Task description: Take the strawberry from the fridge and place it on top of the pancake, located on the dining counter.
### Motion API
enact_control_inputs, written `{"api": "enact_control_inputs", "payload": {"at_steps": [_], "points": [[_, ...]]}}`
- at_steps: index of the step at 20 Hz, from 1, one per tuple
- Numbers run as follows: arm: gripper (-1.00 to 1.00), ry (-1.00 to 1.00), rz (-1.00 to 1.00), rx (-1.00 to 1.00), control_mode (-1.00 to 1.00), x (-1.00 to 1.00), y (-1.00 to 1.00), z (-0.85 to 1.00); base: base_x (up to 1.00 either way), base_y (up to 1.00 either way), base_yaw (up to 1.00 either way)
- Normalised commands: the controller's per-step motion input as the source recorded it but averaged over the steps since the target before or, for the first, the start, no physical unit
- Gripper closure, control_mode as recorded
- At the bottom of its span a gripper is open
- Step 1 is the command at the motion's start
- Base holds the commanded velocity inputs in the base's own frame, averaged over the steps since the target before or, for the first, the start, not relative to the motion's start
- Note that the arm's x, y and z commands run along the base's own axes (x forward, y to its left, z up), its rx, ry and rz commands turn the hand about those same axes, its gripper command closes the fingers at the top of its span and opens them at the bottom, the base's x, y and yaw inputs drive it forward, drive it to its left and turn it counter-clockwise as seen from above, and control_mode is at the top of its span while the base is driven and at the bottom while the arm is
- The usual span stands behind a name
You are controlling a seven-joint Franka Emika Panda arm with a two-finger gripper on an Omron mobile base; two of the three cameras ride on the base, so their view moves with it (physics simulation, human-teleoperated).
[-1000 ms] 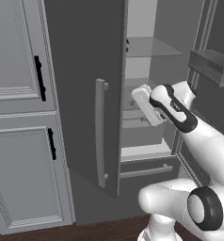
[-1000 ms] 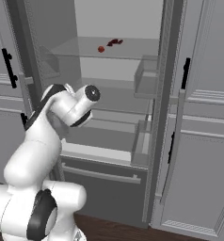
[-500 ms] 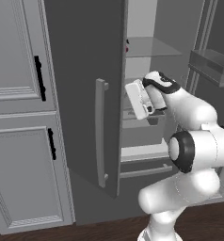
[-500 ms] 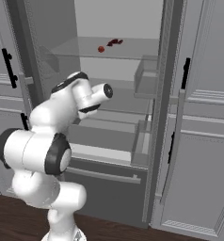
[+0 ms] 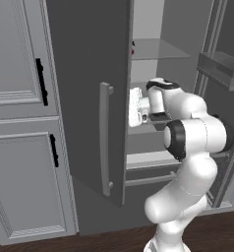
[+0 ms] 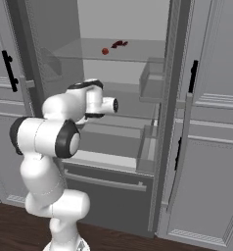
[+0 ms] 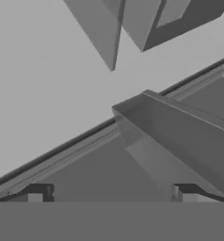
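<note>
The fridge [image 6: 123,19] stands with both doors open, its pale interior lit. On the upper glass shelf lies the strawberry [image 6: 105,51], a tiny red dot, and its red edge also peeks past the left door [image 5: 133,49]. A darker red item [image 6: 120,44] lies just behind it. My gripper [image 7: 111,195] is open and holds nothing, its fingertips [image 7: 37,194] wide apart. The white hand [image 5: 136,106] hangs inside the fridge at middle-shelf height, well below the strawberry's shelf. The pancake and the dining counter are out of view.
The left fridge door [image 5: 89,98] with its bar handle [image 5: 105,138] stands close beside the hand. The right door [image 6: 179,122] carries clear bins [image 6: 151,81]. A drawer front [image 6: 106,179] sits below the arm. Light grey cabinets [image 5: 15,123] flank the fridge.
The arm has folded up, its elbow rising in front of the fridge. The hand has slid slightly left towards the left door's edge, staying at middle-shelf height.
</note>
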Motion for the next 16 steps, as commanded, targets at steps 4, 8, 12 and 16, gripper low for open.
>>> {"api": "enact_control_inputs", "payload": {"at_steps": [4,8,12,16], "points": [[-1.00,0.01,0.22,0.20,-1.00,-0.01,0.46,0.00,0.00,0.00,0.00],[-1.00,0.04,0.28,0.14,-1.00,0.00,0.64,0.00,0.00,0.00,0.00],[-1.00,0.06,0.30,0.08,-1.00,-0.12,0.61,0.04,0.00,0.00,0.00],[-1.00,0.04,0.29,0.06,-1.00,-0.30,0.59,0.08,0.00,0.00,0.00]]}}
